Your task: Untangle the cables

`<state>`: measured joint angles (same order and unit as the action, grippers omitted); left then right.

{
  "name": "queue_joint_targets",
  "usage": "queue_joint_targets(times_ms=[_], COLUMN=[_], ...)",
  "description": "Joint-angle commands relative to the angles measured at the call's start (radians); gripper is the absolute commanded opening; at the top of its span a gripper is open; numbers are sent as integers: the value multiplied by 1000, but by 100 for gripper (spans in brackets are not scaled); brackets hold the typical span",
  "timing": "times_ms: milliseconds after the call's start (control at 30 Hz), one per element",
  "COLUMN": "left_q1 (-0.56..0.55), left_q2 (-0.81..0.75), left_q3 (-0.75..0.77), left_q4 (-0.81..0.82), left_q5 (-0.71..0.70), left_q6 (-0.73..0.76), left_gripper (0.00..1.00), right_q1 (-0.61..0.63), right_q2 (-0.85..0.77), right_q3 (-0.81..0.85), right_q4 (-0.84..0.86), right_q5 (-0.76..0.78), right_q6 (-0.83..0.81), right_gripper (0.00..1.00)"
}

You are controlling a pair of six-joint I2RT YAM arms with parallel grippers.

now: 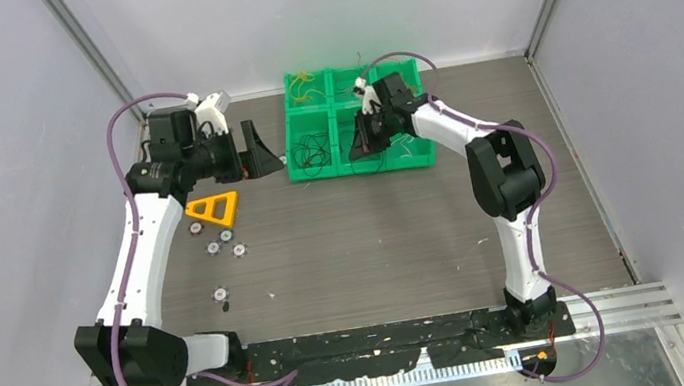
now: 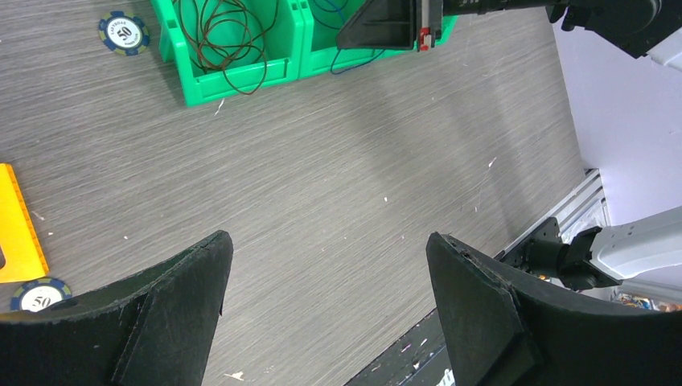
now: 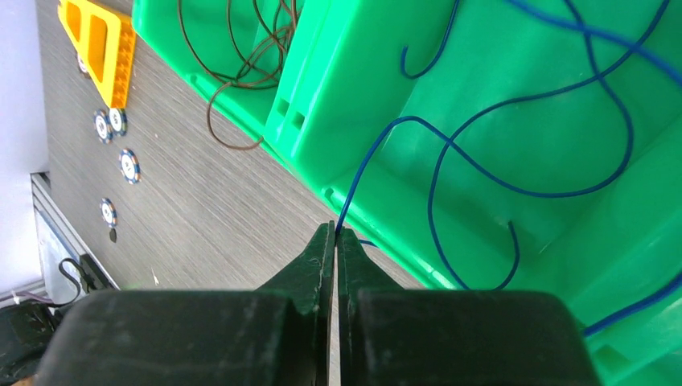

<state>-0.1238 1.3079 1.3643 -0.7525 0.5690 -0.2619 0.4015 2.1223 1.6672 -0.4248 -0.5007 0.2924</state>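
My right pincer [image 3: 335, 233] is shut on the blue cable [image 3: 363, 169] at the green bin's [image 3: 362, 80] front rim. The cable runs ahead from the tips into the bin. My left pincer [image 2: 328, 241], wide open and empty, hangs farther off.

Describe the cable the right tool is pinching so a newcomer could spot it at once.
Find the green bins at the far middle of the table. In the near-row compartment beside the one holding a brown cable, a thin blue cable loops, its end over the front lip in the shut right tool. Its neighbour is brown; this one is blue and gripped.
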Motion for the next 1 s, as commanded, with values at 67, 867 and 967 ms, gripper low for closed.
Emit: queue_joint_targets(times_ms=[67,867,967], left_q1=[6,6,6], left_q2=[10,25,27], left_q3=[30,25,28], left_q4=[-2,-20,-10], left_q5=[10,-1,11], left_q6=[6,48,45], left_gripper=[92,93,94], right_q1=[-28,7,7], right_q2=[-11,6,-75], right_q3=[36,-11,-40], right_q4=[163,257,201], right_q5=[-45,-73,-34], right_q6=[24,-93,-140], right_gripper=[5,44,56])
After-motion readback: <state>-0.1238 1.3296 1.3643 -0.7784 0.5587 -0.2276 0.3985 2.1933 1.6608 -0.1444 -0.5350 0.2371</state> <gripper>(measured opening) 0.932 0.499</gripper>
